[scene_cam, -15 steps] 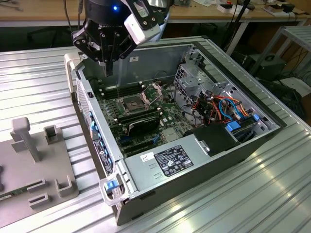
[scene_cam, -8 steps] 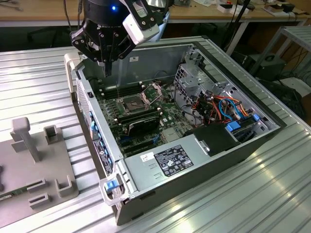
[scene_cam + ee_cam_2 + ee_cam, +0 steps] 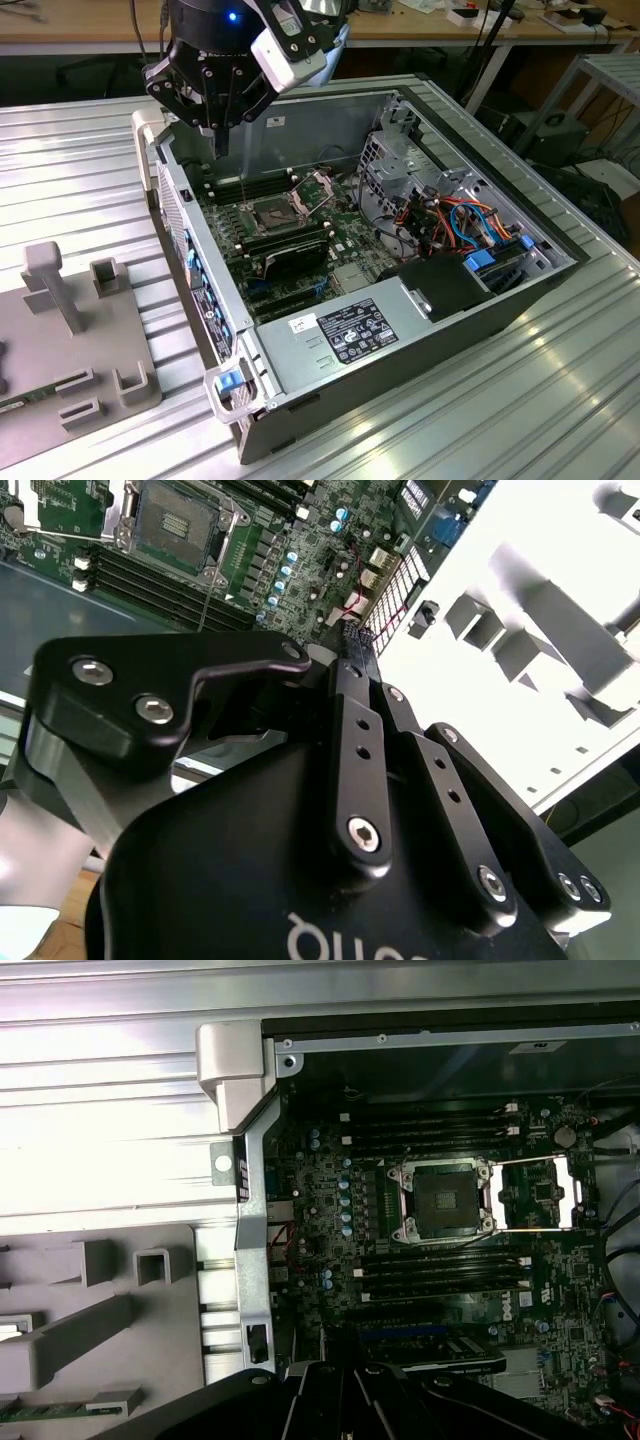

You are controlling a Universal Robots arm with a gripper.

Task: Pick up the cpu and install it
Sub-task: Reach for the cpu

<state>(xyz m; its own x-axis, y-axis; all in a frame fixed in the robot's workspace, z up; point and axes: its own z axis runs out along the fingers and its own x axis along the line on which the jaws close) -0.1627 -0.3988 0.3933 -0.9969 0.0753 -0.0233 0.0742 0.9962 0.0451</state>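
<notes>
You see the open computer case point(image 3: 420, 365) lying on the table point(image 3: 520, 420). Inside it the motherboard point(image 3: 345, 235) covers the floor, and the socket point(image 3: 268, 212) sits on this board between two groups of memory sticks point(image 3: 290, 250). The hinged bracket point(image 3: 312, 190) stands just beside the socket. The power supply point(image 3: 355, 325) is in the case's near end, and the cables point(image 3: 460, 220) are at the exterior view's right. The gripper point(image 3: 222, 140) hangs above the case's far corner. The fixture plate point(image 3: 70, 350) lies on the table at the exterior view's left.

Glare whitens table point(image 3: 100, 1150); case point(image 3: 440, 1065) interior dim, shadowed; claw point(image 3: 350, 645) dark, close to lens.
</notes>
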